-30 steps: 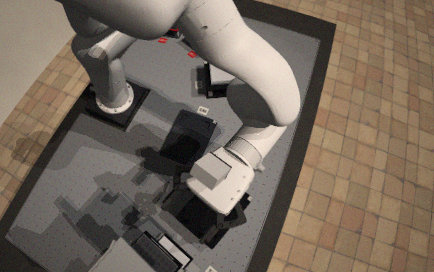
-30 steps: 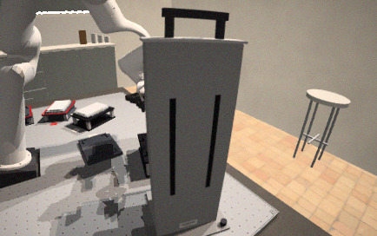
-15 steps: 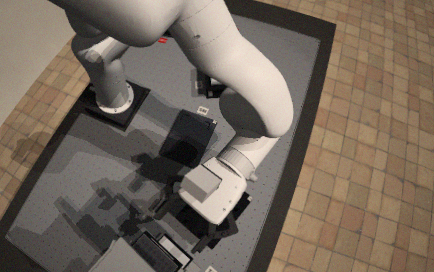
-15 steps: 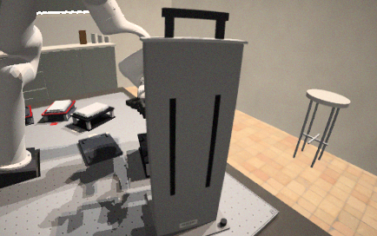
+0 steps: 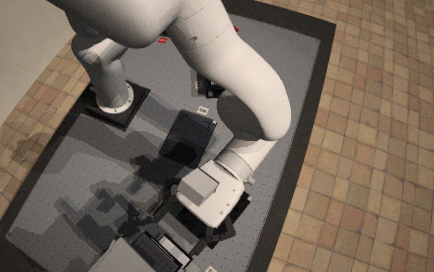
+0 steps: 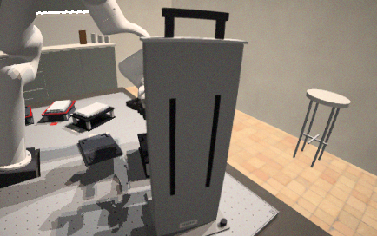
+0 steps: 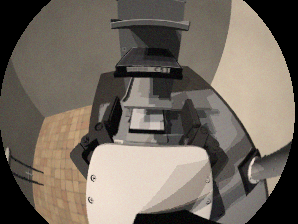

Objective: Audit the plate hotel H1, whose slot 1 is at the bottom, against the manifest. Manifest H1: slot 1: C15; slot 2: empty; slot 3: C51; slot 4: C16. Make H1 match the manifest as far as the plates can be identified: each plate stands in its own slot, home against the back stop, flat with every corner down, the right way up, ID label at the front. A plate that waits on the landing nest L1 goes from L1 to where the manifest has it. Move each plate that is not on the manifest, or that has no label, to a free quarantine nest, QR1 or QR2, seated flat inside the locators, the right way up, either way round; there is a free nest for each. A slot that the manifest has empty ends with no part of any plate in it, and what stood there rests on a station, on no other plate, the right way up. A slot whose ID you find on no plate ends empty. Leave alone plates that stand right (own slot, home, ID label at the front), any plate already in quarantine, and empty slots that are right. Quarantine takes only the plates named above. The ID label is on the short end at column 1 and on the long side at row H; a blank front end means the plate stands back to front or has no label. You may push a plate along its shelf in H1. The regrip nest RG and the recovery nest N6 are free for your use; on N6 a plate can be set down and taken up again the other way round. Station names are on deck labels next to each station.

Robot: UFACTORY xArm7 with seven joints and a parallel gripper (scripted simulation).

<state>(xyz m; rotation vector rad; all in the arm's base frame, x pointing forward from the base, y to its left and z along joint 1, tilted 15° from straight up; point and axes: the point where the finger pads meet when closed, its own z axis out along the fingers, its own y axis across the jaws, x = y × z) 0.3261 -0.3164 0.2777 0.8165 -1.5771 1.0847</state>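
Observation:
The plate hotel H1 [image 6: 191, 130] is a tall grey tower with a black handle, seen from its back in the exterior view. In the wrist view its front [image 7: 149, 23] faces me, and a dark plate [image 7: 150, 64] juts out of a slot. My gripper [image 7: 152, 104] is open in front of the hotel, with a finger on each side of a light plate [image 7: 148, 119] that lies low between them. From above, the fingers' ends and this plate show between the wrist and the hotel. I cannot read any ID labels.
A dark empty nest [image 5: 187, 137] stands mid-deck beside the arm. At the far end a white plate lies on a red-edged nest [image 6: 58, 108] and another on a black nest [image 6: 92, 110]. The arm base [image 5: 114, 102] stands at the deck's left. A stool [image 6: 323, 123] stands off the deck.

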